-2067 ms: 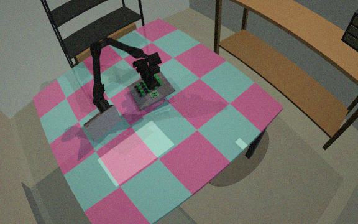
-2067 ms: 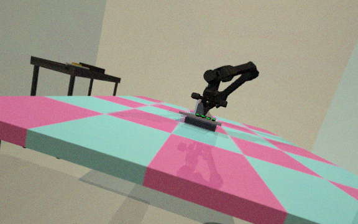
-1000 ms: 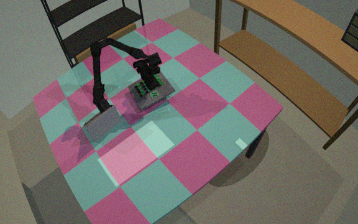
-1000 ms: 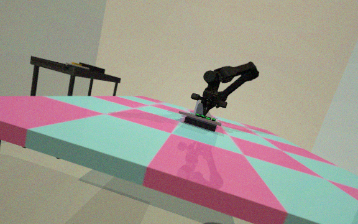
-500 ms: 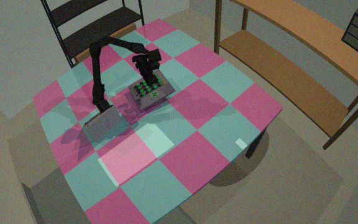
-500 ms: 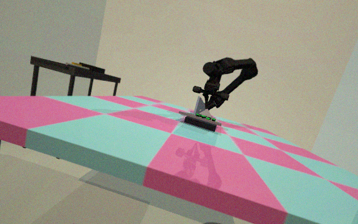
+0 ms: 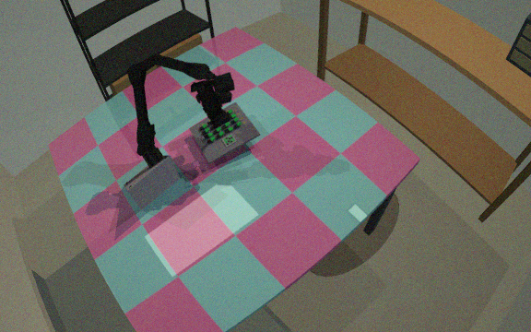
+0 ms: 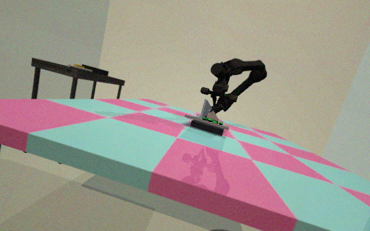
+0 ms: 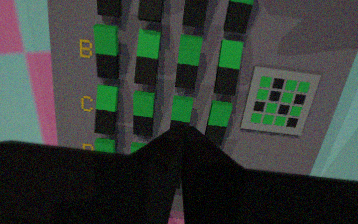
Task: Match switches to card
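The grey panel [image 7: 217, 154] [image 9: 280, 155] carries a grid of green-and-dark switches. Row B, with its left switch [image 9: 106, 40], and row C, with its left switch [image 9: 107, 98], show green far halves and dark near halves. Row A is cut off at the top; row D is mostly hidden behind the fingers. The card [image 9: 246, 120] reads, far row first: green, dark, green, green; green, dark, green, dark; dark, green, dark, green; green, green, green, dark. My gripper [image 9: 183, 134] is shut and empty, its tips at the near half of row C's third switch [image 9: 182, 107]. Contact cannot be told.
The arm's grey base block [image 7: 154, 184] stands beside the panel on the checkered table [image 7: 286, 240]. A black shelf [image 7: 149, 39] stands behind the arm, and a wooden shelf unit [image 7: 415, 124] is past the table. A dark side table [image 8: 64, 69] is in the background.
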Controlling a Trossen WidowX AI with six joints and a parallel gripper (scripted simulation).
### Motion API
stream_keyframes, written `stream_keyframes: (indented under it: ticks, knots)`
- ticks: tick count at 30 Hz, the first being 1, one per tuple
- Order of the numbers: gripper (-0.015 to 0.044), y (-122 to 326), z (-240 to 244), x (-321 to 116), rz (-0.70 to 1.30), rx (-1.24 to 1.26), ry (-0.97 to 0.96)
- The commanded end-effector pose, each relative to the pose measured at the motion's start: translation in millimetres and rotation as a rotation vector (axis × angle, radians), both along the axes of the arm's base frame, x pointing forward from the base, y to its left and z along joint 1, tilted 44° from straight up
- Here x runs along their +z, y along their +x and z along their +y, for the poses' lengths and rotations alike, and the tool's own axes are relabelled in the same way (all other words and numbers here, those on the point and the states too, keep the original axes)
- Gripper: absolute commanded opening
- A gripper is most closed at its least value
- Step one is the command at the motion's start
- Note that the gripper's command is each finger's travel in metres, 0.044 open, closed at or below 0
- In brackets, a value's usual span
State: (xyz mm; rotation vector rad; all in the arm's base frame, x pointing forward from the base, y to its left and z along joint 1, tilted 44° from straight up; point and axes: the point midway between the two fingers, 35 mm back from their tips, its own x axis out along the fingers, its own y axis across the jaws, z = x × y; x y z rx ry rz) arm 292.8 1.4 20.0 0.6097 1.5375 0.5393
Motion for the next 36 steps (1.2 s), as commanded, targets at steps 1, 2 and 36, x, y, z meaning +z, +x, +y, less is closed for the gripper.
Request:
stream_keyframes:
  ticks: [1, 2, 36]
  knots:
    - [0.0000, -5, 16, -15, 0.025, 0.015, 0.008]
    - [0.0000, -5, 16, -15, 0.025, 0.015, 0.008]
    - [0.0000, -5, 32, -33, 0.025, 0.015, 0.009]
